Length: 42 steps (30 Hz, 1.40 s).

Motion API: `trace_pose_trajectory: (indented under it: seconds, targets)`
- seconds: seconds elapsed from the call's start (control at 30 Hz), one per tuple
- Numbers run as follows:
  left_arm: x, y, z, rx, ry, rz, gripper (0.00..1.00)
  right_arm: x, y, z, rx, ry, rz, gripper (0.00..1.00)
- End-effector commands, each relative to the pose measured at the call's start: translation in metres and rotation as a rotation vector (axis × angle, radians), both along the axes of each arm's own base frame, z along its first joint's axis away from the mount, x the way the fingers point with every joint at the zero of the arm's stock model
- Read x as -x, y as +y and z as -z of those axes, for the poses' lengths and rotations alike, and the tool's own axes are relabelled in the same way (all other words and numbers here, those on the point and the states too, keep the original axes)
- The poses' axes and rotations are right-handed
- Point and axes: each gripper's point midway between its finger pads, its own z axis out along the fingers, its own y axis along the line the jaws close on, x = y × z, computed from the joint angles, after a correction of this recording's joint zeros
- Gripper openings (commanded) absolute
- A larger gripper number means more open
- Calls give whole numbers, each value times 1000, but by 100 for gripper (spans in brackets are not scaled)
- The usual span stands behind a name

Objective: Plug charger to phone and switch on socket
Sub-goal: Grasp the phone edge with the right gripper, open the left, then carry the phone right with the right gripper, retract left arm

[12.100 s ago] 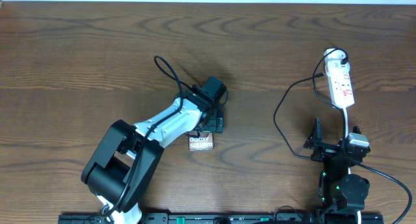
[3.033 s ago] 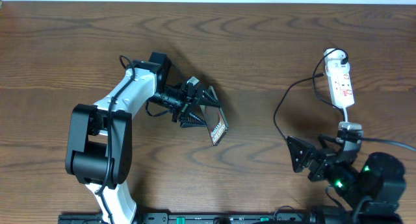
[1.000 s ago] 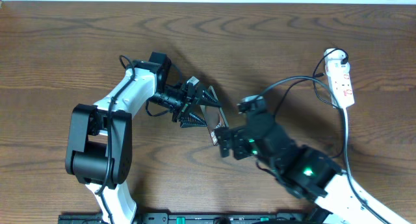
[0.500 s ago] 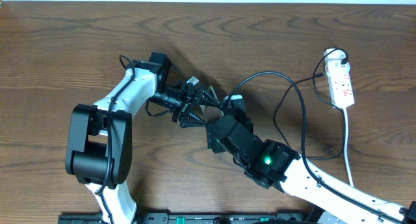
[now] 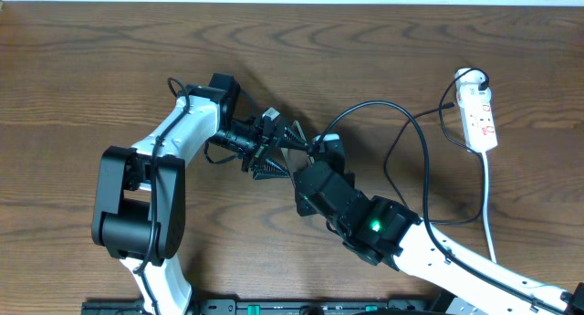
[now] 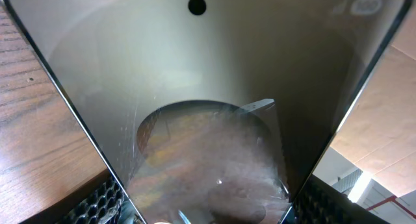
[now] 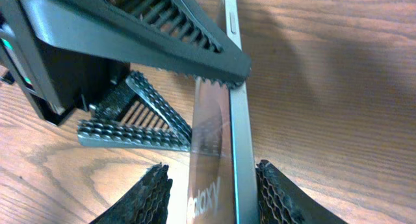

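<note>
The phone [image 6: 208, 87] stands on its long edge above the table, and my left gripper [image 6: 211, 204] is shut on it, the screen filling the left wrist view. From overhead the left gripper [image 5: 278, 149] points right, with the phone [image 5: 294, 160] mostly under the right arm. My right gripper [image 7: 211, 185] straddles the phone [image 7: 218, 152]. Its right pad [image 7: 279, 195] is at the phone's edge, and a gap remains at the left pad [image 7: 146, 195]. The charger cable [image 5: 401, 114] lies on the table by the socket [image 5: 479, 114]. Its plug tip is in view.
My left gripper's ribbed fingers [image 7: 143, 36] cross the top of the right wrist view. The socket's white lead [image 5: 486, 201] runs down the right side of the table. The two arms overlap at the table's middle.
Over the last second my right arm moved a little left to the phone, and its jaws narrowed around the phone. The left arm and phone stayed still.
</note>
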Motion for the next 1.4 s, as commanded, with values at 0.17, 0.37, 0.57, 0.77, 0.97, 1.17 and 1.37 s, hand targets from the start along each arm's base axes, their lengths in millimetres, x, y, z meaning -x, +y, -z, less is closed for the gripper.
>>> trace_pose_trajectory:
  seconds: [0.17, 0.37, 0.57, 0.77, 0.97, 1.17, 1.37]
  targets:
    - [-7, -3, -26, 67, -68, -3, 58, 5, -2, 4, -4, 24, 21, 21]
    - [-7, -3, -26, 67, -68, -3, 58, 5, -2, 4, -5, 25, 23, 1]
    - [-7, -3, -26, 67, -68, -3, 59, 4, -3, 4, -5, 24, 24, 1]
    - [-7, -3, -26, 62, -69, -2, 76, 5, -3, 4, -4, 24, 24, 1]
    - [-14, 8, -2, -78, -134, 6, 87, 5, -6, -2, -12, 19, 30, 1]
    - [-31, 29, 2, -187, -260, -12, 87, 7, -43, -21, -40, 30, 138, 1]
    - [-41, 46, -40, -188, -524, -14, 87, 21, -78, -46, -115, 44, 243, 1]
